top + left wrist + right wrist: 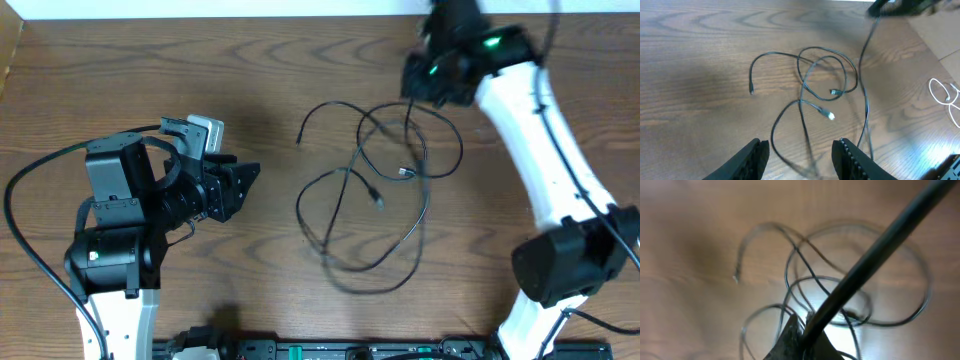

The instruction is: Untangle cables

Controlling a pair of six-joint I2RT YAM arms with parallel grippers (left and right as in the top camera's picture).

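Where the black cables lie tangled in loose loops at the middle of the table, one strand is pinched in the closed right gripper and held up at the tangle's far edge. The left gripper is kept left of the tangle, jaws apart, nothing between them.

Right wrist view is blurred; we cannot trace the cables through their crossings. Right gripper is cut off at the bottom edge. In the left wrist view the white cable runs off the right edge.
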